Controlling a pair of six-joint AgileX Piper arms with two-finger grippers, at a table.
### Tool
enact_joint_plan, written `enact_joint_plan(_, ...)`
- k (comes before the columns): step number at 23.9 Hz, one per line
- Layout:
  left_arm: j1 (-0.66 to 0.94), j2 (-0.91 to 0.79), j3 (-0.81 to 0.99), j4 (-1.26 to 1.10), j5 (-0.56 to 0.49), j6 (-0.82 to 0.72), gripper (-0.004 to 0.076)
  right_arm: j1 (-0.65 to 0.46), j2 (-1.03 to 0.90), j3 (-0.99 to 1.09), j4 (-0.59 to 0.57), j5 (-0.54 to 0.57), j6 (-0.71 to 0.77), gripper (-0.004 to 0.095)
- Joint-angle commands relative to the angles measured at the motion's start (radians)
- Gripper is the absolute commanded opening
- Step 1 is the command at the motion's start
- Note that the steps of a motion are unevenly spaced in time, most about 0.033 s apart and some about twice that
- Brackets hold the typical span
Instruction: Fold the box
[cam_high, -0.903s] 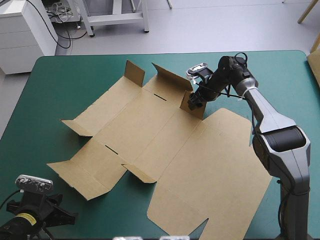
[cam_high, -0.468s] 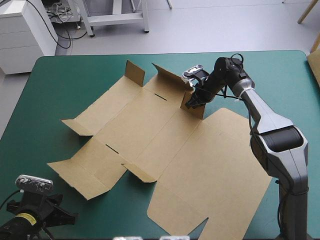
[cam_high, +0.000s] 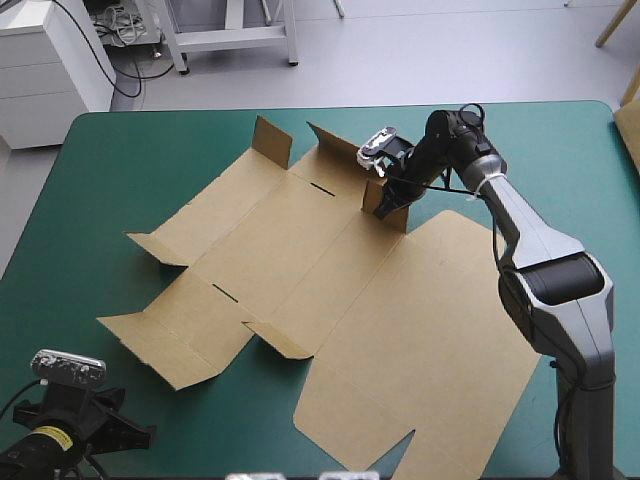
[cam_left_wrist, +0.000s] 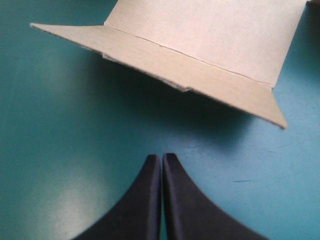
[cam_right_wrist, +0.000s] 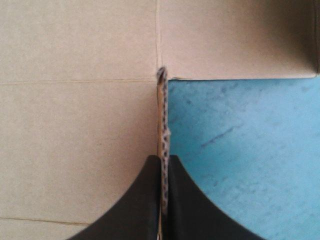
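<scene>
Your box (cam_high: 330, 270) lies as an open sheet across the middle of the table (cam_high: 130, 160). It is mostly flat, with a few short flaps standing along its far and left sides. The right gripper (cam_high: 386, 196) is clamped on one of these, the upright flap (cam_high: 395, 214) on the far side where the big lid panel (cam_high: 430, 330) begins. The right wrist view shows the board's edge caught between the black fingers (cam_right_wrist: 185, 200), which are all but together. The left gripper (cam_left_wrist: 162, 156) is closed on nothing and hangs over bare table by the near left corner. The box's near-left flap (cam_left_wrist: 200, 75) is ahead of it, not touching.

Watch the grip first. The fingers seem to hold only the flap's edge, so if you swing it hard the board may slip out, or tear at the cut where flap meets panel.

Nothing pins the sheet either. The left gripper is apart from it, so a pull by the right arm can drag or turn the whole box instead of bending the crease. That would also carry the near-left flap away from where the left gripper sits.

A bend forced off its scored line would likely leave a wall that will not tuck. I'd judge it safest to move slowly along the score and bring the left arm in to hold the sheet down.
</scene>
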Motion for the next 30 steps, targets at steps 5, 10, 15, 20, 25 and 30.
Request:
enact_joint_plan(5,-0.005,0.014,-0.021,-0.004,-0.052,0.001,-0.0008,0.087,-0.062,-0.072,0.016,-0.074,-0.281,-0.0021)
enact_joint_plan(10,-0.005,0.014,-0.021,-0.004,-0.052,0.001,-0.0008,0.167,-0.062,-0.072,0.013,-0.116,-0.426,-0.0021)
enact_joint_plan(15,-0.005,0.014,-0.021,-0.004,-0.052,0.001,-0.0008,0.23,-0.062,-0.072,0.013,-0.147,-0.531,-0.0021)
enact_joint_plan(20,-0.005,0.014,-0.021,-0.004,-0.052,0.001,-0.0008,0.29,-0.062,-0.072,0.016,-0.196,-0.606,-0.0022)
enact_joint_plan(25,-0.005,0.014,-0.021,-0.004,-0.052,-0.004,-0.0008,0.298,-0.062,-0.072,0.064,-0.147,-0.609,-0.0021)
enact_joint_plan(30,-0.005,0.014,-0.021,-0.003,-0.052,-0.002,-0.0008,0.298,-0.062,-0.072,0.11,-0.137,-0.621,-0.0021)
